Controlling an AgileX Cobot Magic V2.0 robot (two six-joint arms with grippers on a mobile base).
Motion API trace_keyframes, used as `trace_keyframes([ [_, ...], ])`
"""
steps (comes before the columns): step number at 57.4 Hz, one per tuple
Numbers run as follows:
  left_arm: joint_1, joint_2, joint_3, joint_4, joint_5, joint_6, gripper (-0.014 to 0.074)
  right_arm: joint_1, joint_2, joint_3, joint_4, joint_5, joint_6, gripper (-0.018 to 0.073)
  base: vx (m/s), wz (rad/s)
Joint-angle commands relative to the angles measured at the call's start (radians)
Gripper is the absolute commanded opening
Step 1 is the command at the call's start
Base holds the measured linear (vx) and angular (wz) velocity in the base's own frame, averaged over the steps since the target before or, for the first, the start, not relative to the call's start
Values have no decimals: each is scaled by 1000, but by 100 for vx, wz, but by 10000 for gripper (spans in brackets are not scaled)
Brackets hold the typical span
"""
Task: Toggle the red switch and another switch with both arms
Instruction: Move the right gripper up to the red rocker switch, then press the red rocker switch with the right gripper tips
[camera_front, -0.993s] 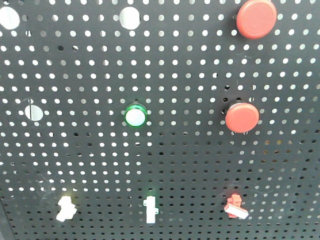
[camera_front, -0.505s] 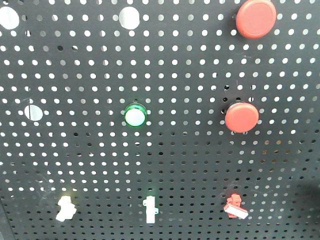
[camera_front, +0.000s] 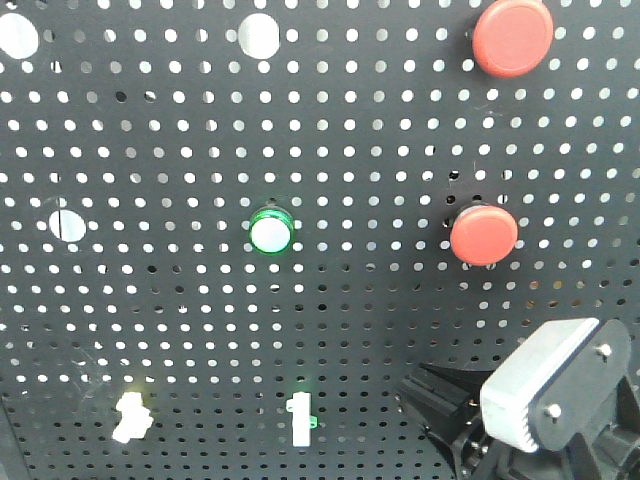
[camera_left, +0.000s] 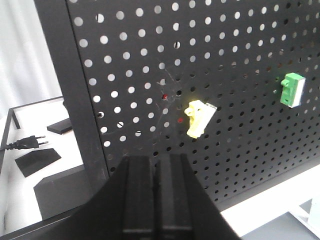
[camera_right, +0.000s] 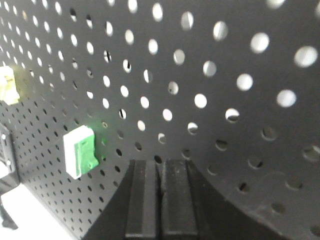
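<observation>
The red switch is hidden: in the front view my right arm covers the lower right of the black pegboard. My right gripper is shut and empty, its tips close to the board, right of a green-and-white switch. That switch and a pale yellow switch sit along the board's bottom row. My left gripper is shut and empty, below and left of the yellow switch, apart from it. The green switch is farther right.
Two large round red push buttons and a green-ringed round button are mounted higher on the board. A black post frames the board's left edge; a white table with a plug lies beyond.
My right arm has come up into the front view at the bottom right and now covers the spot where the red switch showed. Nothing else on the board has moved.
</observation>
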Motion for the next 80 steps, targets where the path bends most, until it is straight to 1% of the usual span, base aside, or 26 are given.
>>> trace_keyframes([
  [1,-5,9,-31,5,-69,-9,3,2,-30,-37,-6,-26,-10,-6,0,0],
  [14,-5,9,-31,5,-55,-9,3,0,-77,-33,-6,28,-9,-6,0,0],
  [19,-5,9,-31,5,-58,-9,3,-2,-79,-33,-12,25,-12,-6,0,0],
  [31,-5,9,-31,5,-53,-9,3,-91,-87,-33,-6,25,14,-6,0,0],
  [38,-5,9,-31,5,-50,-9,3,-88,-84,-33,-6,47,14,-6,0,0],
  [44,-5,9,-31,5,-56,-9,3,-88,-84,-28,-5,96,22,-6,0,0],
  [52,-5,9,-31,5,-56,-9,3,-88,-84,25,-1,147,22,-6,0,0],
  [66,-5,9,-31,5,-56,-9,3,-88,-87,130,10,156,22,-6,0,0],
  [80,-5,9,-31,4,-46,-11,3,-88,-130,137,17,156,22,-6,0,0],
])
